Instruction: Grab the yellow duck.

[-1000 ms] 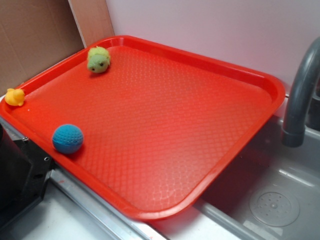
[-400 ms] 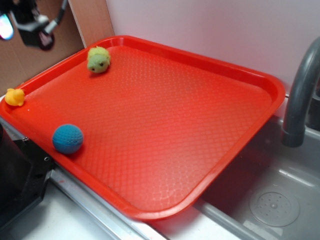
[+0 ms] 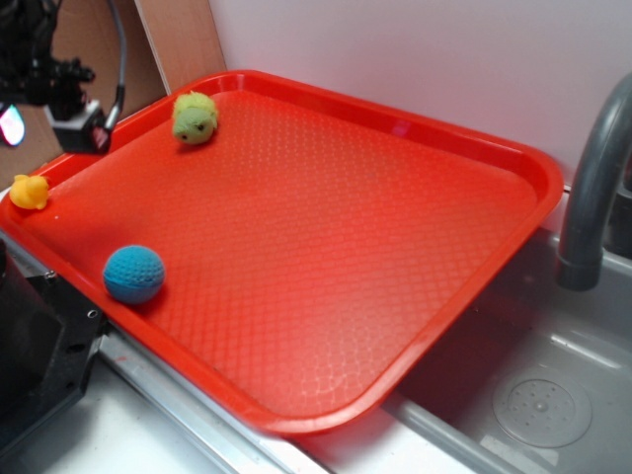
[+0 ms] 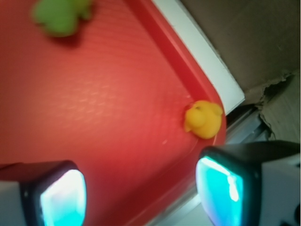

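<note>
The black pincer of the arm (image 3: 39, 94) hung in the air above the far left corner of the wide red plastic tray (image 3: 415, 138), its two fingers spread well apart with nothing between them; in the wrist view the glowing turquoise pads (image 4: 218, 190) showed at the lower left and lower right of the picture, and bare tray floor lay in the gap. From that view the tiny yellow-orange rubber duck (image 4: 203, 119) sat just above the right-hand finger, pressed into the tray's corner against the raised rim, clear of both fingers. In the exterior view the same duck (image 3: 30, 192) rested at the leftmost corner of the tray, on or against the rim, below and a little to the left of the pincer. Along the tray's far left edge, further back than the duck, lay the fuzzy lime-green plush toy (image 3: 195, 118), close to the rim; the wrist view caught it blurred at the upper left (image 4: 61, 16). The blue crocheted ball (image 3: 133, 274) stood near the tray's front left edge, well apart from the duck and the plush. Past the right side of the tray rose a grey curved tap (image 3: 592, 197) over a grey sink basin (image 3: 543, 405). Behind the tray's left corner stood brown cardboard (image 4: 263, 52).
</note>
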You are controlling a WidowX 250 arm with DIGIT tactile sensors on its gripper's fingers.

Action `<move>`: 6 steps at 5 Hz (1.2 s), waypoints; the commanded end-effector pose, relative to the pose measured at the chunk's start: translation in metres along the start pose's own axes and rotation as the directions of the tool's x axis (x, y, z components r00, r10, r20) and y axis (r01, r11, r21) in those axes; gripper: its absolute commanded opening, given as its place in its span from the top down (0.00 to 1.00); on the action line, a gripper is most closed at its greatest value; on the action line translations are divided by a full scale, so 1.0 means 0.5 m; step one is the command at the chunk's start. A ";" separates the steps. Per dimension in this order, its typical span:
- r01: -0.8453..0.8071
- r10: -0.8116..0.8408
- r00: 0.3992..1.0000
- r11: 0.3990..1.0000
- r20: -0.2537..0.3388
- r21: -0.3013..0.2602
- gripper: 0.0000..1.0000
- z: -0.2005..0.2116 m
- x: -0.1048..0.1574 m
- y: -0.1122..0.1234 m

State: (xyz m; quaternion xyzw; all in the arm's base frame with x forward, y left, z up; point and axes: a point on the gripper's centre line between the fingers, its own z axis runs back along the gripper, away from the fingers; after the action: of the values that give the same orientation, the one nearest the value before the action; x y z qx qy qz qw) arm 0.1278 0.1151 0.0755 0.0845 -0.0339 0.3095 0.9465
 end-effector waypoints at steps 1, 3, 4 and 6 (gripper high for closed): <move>0.035 -0.036 0.999 0.997 0.014 0.062 0.00 -0.045 0.031 0.076; 0.106 -0.107 0.994 0.985 -0.004 0.136 0.00 -0.069 0.031 0.114; 0.156 -0.159 0.987 0.975 0.002 0.161 0.00 -0.091 0.040 0.091; 0.207 -0.199 0.978 0.956 -0.061 0.208 0.00 -0.145 0.042 0.063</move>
State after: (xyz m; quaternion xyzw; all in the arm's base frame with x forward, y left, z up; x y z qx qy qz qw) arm 0.1381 0.1695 0.0204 0.1977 -0.0026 0.2265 0.9537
